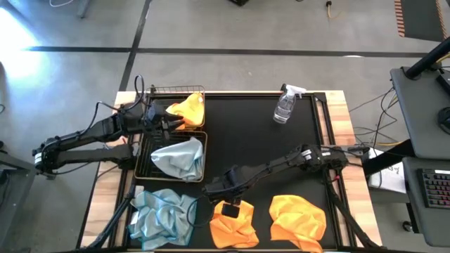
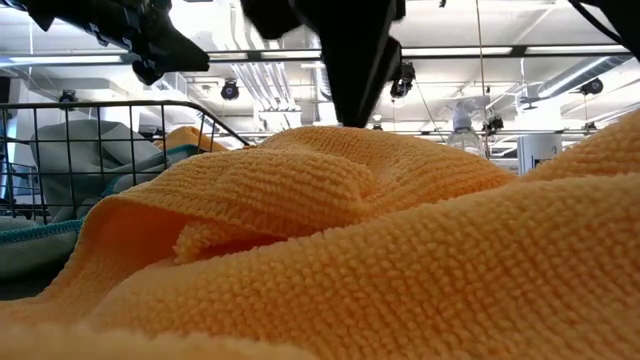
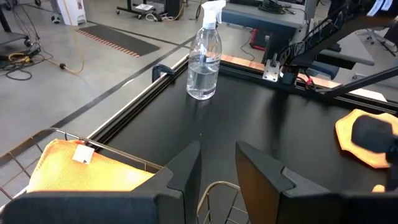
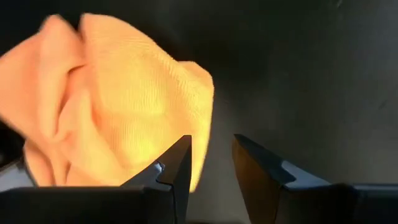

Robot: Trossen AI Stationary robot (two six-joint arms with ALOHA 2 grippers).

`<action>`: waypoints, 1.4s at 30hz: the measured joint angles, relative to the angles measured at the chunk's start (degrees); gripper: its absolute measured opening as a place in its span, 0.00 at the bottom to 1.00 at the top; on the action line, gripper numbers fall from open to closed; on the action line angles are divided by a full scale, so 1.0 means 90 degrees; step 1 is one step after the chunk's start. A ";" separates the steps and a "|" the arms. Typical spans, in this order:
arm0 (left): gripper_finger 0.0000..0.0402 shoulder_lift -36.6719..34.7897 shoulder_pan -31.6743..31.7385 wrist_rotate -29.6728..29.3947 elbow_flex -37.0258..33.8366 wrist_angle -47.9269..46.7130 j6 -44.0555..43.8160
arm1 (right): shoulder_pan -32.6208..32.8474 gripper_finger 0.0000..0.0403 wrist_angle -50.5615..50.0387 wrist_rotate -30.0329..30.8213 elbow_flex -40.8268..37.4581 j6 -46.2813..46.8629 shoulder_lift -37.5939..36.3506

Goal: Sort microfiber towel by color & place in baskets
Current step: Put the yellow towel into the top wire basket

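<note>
Two wire baskets stand side by side at the table's left. The far basket (image 1: 160, 90) holds an orange towel (image 1: 188, 109); the near basket (image 1: 143, 166) holds a blue-grey towel (image 1: 180, 157). Along the near edge lie a blue-grey towel (image 1: 162, 216) and two orange towels (image 1: 238, 225) (image 1: 299, 221). My right gripper (image 4: 211, 155) points down, open, over the far edge of the middle orange towel (image 4: 118, 93); bare table shows between its fingers. My left gripper (image 3: 217, 165) hangs open and empty above the far basket's rim (image 3: 106, 148).
A clear spray bottle (image 1: 285, 105) stands upright at the far right of the black mat; it also shows ahead of the left gripper (image 3: 204, 59). The mat's middle (image 1: 253, 140) is bare. Raised rails border the table's far and right sides.
</note>
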 joint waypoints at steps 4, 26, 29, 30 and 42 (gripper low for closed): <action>0.21 0.0000 -0.0016 0.0001 0.0000 0.0002 0.0097 | 0.0098 0.27 0.0018 -0.0013 -0.0002 0.0627 0.0298; 0.21 -0.0002 -0.0027 0.0010 0.0022 -0.0005 0.0433 | 0.0099 0.36 0.0782 -0.0149 -0.0019 0.2077 0.0549; 0.21 -0.0002 -0.0027 0.0010 0.0022 -0.0056 0.0433 | 0.0144 0.41 0.0884 -0.0579 -0.0015 0.2086 0.0549; 0.21 -0.0002 -0.0027 0.0010 0.0022 -0.0101 0.0433 | 0.0164 0.42 0.0920 -0.0783 -0.0010 0.2099 0.0549; 0.21 0.0010 -0.0027 0.0007 0.0022 -0.0386 0.0044 | 0.0550 0.47 0.1539 -0.1957 0.0010 0.1745 0.0544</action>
